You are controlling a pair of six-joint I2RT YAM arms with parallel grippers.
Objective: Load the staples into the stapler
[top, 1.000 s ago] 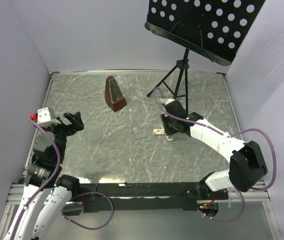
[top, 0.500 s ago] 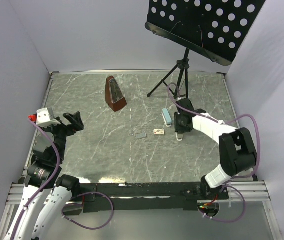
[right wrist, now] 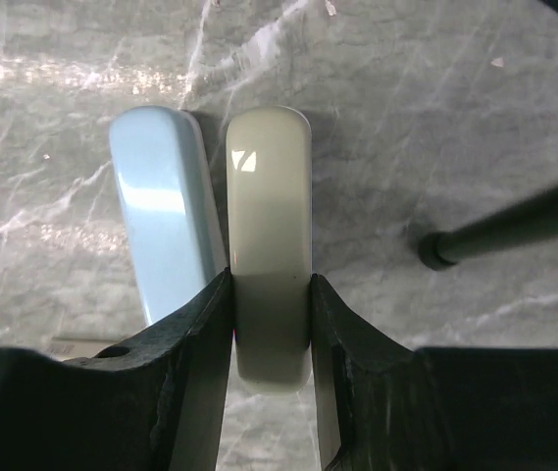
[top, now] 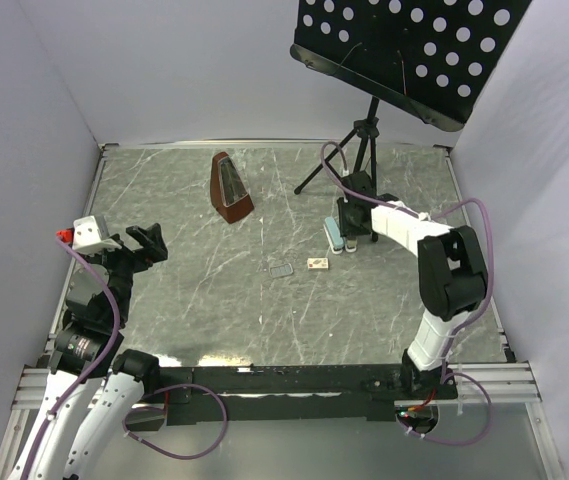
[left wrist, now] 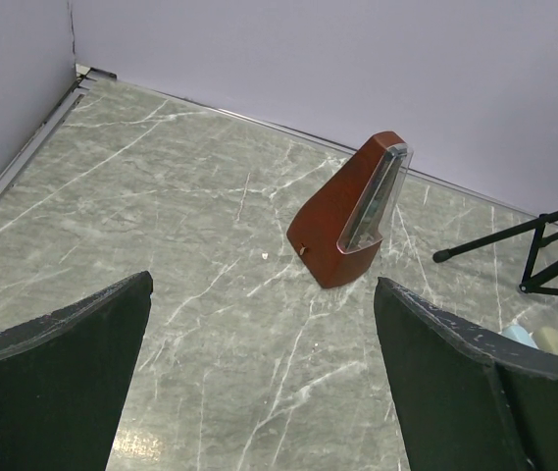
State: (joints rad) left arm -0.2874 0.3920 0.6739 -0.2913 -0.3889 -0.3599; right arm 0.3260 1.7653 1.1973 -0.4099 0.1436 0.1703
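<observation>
Two staplers lie right of the table's middle, a light blue one (right wrist: pixel 166 226) side by side with a cream one (right wrist: pixel 269 196). My right gripper (right wrist: pixel 270 277) is shut on the cream stapler, one finger on each flank, while the blue stapler stays outside the jaws to the left. From above, that gripper (top: pixel 350 220) sits just right of the blue stapler. The small cream-tan box of staples (top: pixel 316 264) lies flat on the table just in front of the staplers. My left gripper (top: pixel 149 243) hangs wide open and empty (left wrist: pixel 262 282) at the far left.
A brown metronome (top: pixel 231 187) stands at the back, also ahead of the left gripper (left wrist: pixel 352 211). The music stand's tripod (top: pixel 359 150) has a foot (right wrist: pixel 514 221) close to the right of the staplers. A small translucent grey-blue piece (top: pixel 281 270) lies left of the box.
The right arm has swung back and folded toward the music stand's feet, keeping its hold on the cream stapler, and the blue stapler has come into sight from above. The left arm has not moved.
</observation>
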